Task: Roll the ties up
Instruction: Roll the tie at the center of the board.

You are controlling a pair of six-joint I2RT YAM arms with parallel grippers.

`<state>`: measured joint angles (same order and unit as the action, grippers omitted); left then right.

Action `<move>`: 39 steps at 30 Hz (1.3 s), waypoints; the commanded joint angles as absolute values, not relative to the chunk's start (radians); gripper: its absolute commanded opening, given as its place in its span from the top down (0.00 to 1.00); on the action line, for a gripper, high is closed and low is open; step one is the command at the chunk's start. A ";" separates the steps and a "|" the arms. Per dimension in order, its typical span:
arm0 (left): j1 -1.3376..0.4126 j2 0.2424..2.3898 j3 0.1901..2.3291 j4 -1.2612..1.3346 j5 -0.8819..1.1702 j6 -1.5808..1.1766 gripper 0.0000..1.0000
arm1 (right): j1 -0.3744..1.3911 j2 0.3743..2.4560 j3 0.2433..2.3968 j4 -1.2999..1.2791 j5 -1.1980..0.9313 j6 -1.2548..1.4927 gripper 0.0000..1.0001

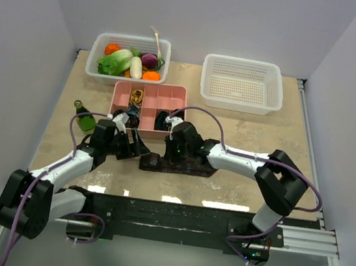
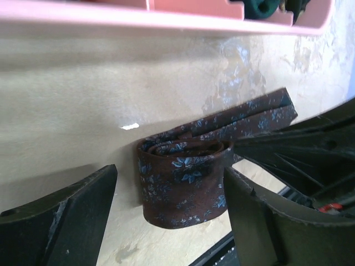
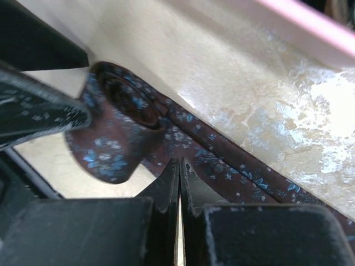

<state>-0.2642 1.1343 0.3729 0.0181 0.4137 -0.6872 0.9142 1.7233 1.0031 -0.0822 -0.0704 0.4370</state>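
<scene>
Left gripper (image 2: 169, 180) is spread wide, one jaw on each side of the half-rolled maroon floral tie (image 2: 183, 188) and clamping nothing. The coil stands on edge low in the left wrist view, its loose tail running up to the right. Right gripper (image 3: 178, 180) is pinched fully closed over the flat strip, and I can't tell whether it touches. From above, the tie lies mid-frame, just below the pink divided tray (image 1: 169, 99).
</scene>
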 commanded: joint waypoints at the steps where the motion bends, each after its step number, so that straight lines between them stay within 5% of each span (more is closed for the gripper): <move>1: -0.267 1.077 0.433 -0.074 0.330 -0.664 0.17 | 0.916 1.635 1.038 -0.049 -0.084 0.433 1.00; 19: -0.212 1.085 0.342 0.026 0.434 -0.696 0.16 | 0.943 1.781 1.101 0.063 -0.233 0.423 1.00; 39: -0.206 1.198 0.209 0.233 0.595 -0.815 0.21 | 0.943 1.770 0.968 0.126 -0.150 0.483 1.00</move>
